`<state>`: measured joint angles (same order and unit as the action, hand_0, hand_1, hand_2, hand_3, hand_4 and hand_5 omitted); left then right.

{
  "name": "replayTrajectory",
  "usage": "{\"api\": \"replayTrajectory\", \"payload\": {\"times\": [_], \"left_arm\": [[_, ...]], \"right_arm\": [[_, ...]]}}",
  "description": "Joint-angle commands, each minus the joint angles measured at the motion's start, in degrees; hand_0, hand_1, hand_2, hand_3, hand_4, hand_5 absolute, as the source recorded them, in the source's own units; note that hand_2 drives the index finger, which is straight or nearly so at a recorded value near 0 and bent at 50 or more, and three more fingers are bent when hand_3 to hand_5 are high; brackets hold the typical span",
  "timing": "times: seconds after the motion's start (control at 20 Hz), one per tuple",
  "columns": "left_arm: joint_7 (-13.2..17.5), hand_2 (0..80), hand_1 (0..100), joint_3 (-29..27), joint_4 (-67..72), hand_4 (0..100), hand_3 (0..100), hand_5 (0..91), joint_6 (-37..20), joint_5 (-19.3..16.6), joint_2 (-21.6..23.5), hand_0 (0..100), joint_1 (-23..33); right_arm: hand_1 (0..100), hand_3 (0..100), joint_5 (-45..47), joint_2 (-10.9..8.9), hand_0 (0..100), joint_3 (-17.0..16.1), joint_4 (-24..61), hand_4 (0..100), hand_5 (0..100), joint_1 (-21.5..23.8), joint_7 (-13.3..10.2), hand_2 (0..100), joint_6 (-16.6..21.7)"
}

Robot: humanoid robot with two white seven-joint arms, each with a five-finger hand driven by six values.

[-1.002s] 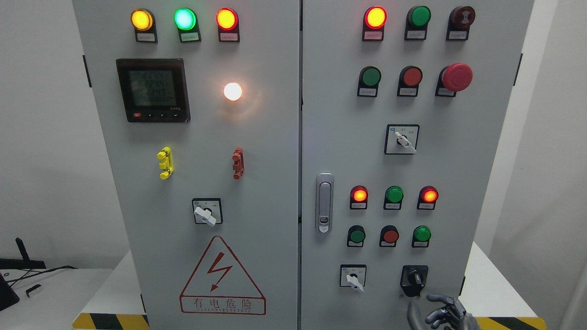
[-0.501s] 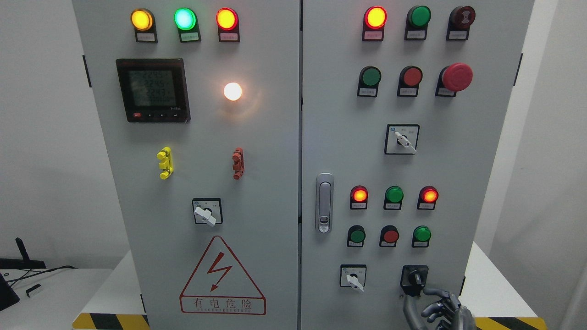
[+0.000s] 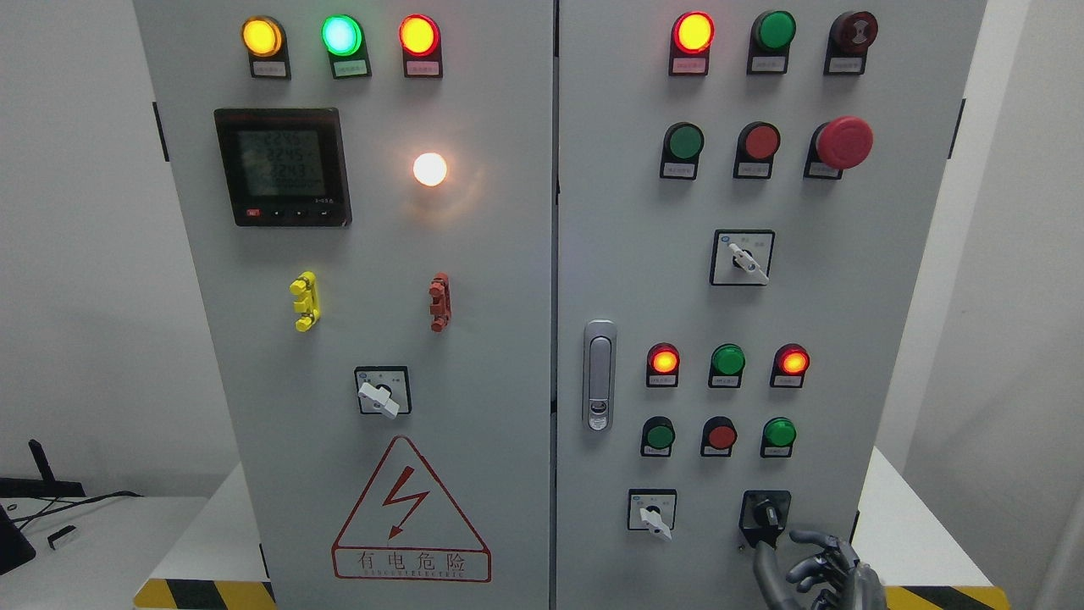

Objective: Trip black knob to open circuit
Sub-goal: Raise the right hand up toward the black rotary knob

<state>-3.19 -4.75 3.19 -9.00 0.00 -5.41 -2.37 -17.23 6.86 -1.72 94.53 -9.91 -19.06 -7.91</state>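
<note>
The right robot hand [image 3: 817, 576] is showing at the bottom edge of the head view, right of the middle, with only its upper part in frame. It is grasping nothing: the fingers [image 3: 813, 538] are loosely curved and spread, pointing up and to the left, and the thumb [image 3: 766, 568] is standing apart on the left side. The topmost fingertip is sitting just below and beside the lower right corner of the black knob [image 3: 765, 514], and I cannot tell whether it is touching the housing. The left robot hand is not appearing anywhere.

The black knob is sitting low on the cabinet's right door [image 3: 847, 296], in its bottom row, with a white selector switch [image 3: 652, 512] to its left. Its small handle is standing roughly upright, so the circuit is probably not tripped yet.

The risk from here is that the robot hand is coming at the knob from below and off to the right. The handle is small and dark against a dark housing, so the fingers could be pressing on the housing edge or slipping off the handle without turning it. A sideways sweep could also be brushing the white selector switch.

Further up the door, a row of three push buttons [image 3: 720, 435] is sitting above the knob, and indicator lamps [image 3: 727, 359] are glowing above those.
</note>
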Motion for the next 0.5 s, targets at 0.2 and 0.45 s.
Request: {"api": "replayTrajectory", "payload": {"times": [0.2,0.45], "left_arm": [[0.0,0.0,39,0.0,0.0,0,0,0.0,0.0,-1.8,0.0,12,0.0],[0.0,0.0,39,0.0,0.0,0,0,0.0,0.0,-1.8,0.0,12,0.0]], "right_arm": [[70,79,0.0,0.00,21,-0.5,-0.8,82,97,-0.3,0.0,43,0.0],[70,79,0.0,0.00,21,-0.4,-0.8,82,97,-0.7,0.1,44,-0.1]]}}
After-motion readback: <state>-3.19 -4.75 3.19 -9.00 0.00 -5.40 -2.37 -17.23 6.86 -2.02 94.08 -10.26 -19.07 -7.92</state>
